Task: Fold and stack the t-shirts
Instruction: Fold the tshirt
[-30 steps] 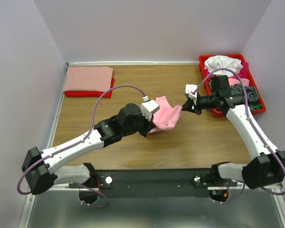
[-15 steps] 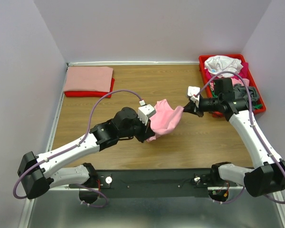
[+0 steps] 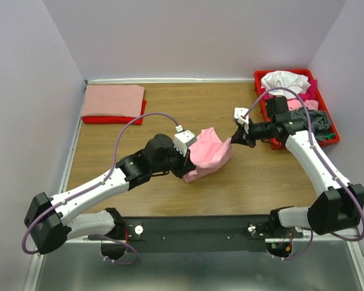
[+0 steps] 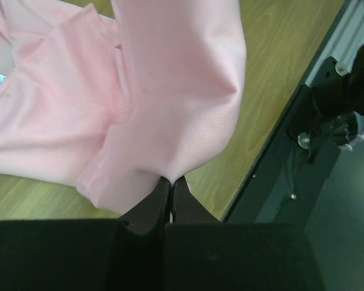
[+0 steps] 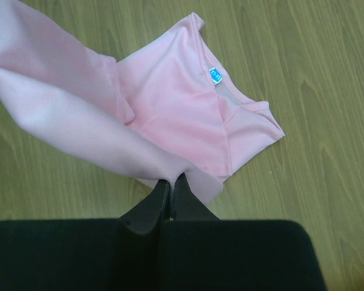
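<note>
Wooden table point(image 3: 170, 103) across the middle of the top view, walled along the far edge and both sides, with a black rail point(image 3: 194, 233) along the near edge. Bare wood open at centre top, at lower right, and down the left side below the stack.

Red tray point(image 3: 256, 85) in the upper right corner, close against the right wall. Heaped with a white t-shirt point(image 3: 284, 80), pink and magenta cloth and a grey t-shirt point(image 3: 320, 121). Partly covered by the right arm, so the lower layers are hard to sort out.

Folded salmon t-shirt point(image 3: 112, 100) in the upper left corner, flat on red cloth point(image 3: 112, 119) showing only as a strip at its near edge.

Light pink t-shirt point(image 3: 207, 154) near the table's middle, bunched and lifted between the two arms, lower part on the wood. Pinched at its lower left by the left gripper point(image 3: 189, 163), at its upper right by the right gripper point(image 3: 232, 140). Both pairs of fingers pressed together on a thin fold of cloth, no gap between them in either wrist view.

Small blue neck label point(image 5: 216, 75) at the collar, lying towards the wood in the right wrist view; cut off by the left frame edge in the left wrist view. Pinched hems lost between the fingers, sleeves hard to tell among the folds.
</note>
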